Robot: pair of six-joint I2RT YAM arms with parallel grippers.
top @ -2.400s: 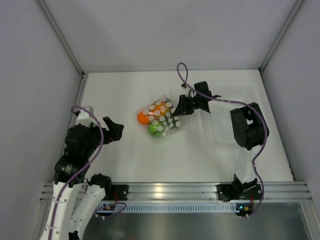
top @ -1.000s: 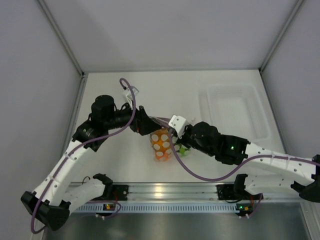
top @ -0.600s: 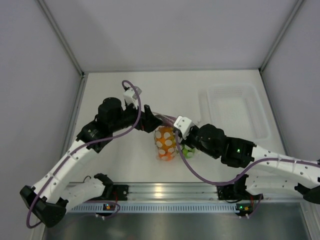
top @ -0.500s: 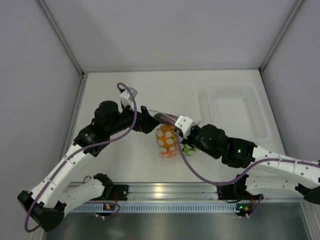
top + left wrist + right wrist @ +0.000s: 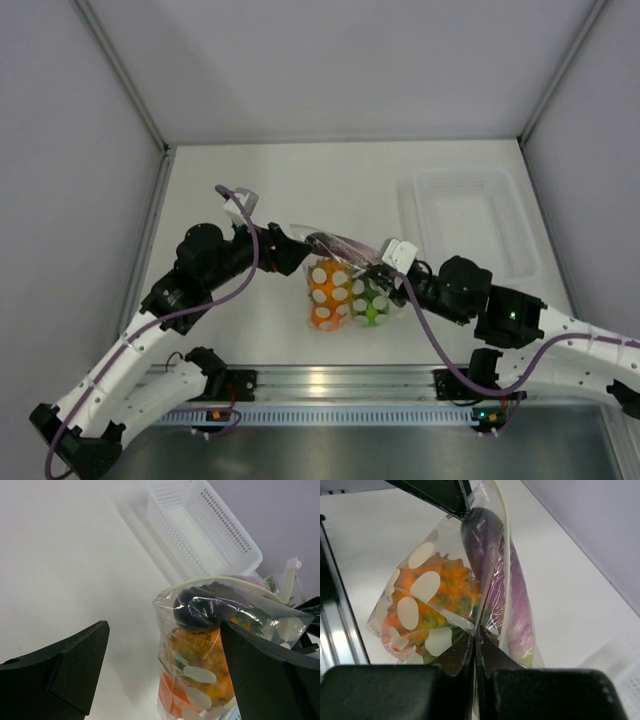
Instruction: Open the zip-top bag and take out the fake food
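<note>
The zip-top bag (image 5: pixel 343 285), a small clear crinkly plastic pouch printed with white dots, sits just below the centre of the top view, between the two arms. It is well apart from the rigid clear rectangular plastic tray (image 5: pixel 470 235) at the right. The right pincer (image 5: pixel 475 647) has its fingers pressed together on a fold of the bag's film. The left pincer (image 5: pixel 164 625) stands wide apart and grips nothing, with the bag's top ahead of it between its fingers.

One thin pinch carries the bag, so the slick film could slide out of the right pincer. The pouch would then topple and spill or bury its toys. If the left pincer closes here, it may catch the dark purple plastic eggplant (image 5: pixel 200 611) through the film rather than the lip alone. The mouth would then not spread.

In the left wrist view the bag stands roughly upright, its long axis running top to bottom of the frame. The mouth points up and looks partly parted. The eggplant is wedged just under the lip and the orange plastic pineapple (image 5: pixel 200 655) lies below it. In the top view the mouth points toward the upper frame, and a green plastic ball (image 5: pixel 372 305) sits at the bag's lower right. I cannot tell whether the bag's bottom rests on the white surface (image 5: pixel 250 190).
</note>
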